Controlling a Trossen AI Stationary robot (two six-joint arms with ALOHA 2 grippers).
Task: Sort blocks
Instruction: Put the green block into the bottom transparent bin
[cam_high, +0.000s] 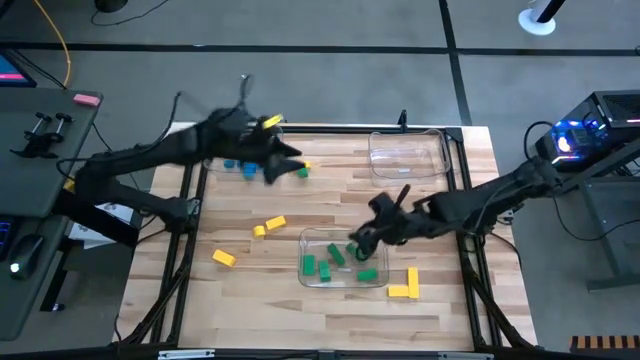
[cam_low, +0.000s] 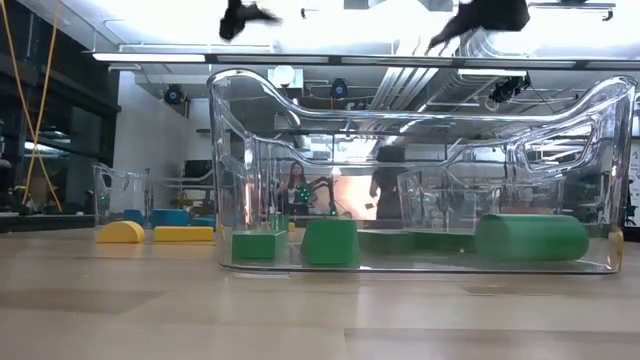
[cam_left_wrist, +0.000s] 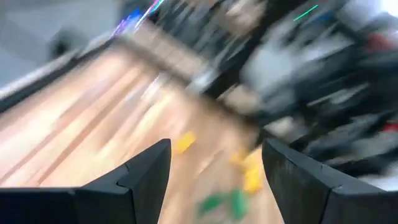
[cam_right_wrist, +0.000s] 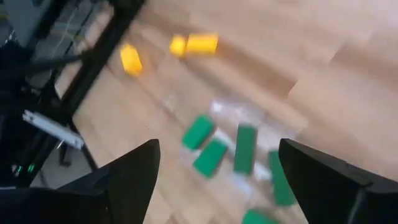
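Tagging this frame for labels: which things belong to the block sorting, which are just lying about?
Job:
- green blocks in the near clear plastic tray
- yellow blocks loose on the wooden table
- blue blocks
- empty far clear tray

Lying about:
- pink pad on the side desk

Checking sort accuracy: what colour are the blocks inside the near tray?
Green, all of them in the tray; clearest in the high view.

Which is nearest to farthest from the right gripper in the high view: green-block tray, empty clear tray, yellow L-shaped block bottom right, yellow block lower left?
From the right gripper, open over the tray:
1. Tray with green blocks, directly under it.
2. Yellow L-shaped block, front right, beside that tray.
3. Empty clear tray, back right.
4. Yellow block, lower left, far side of the table.
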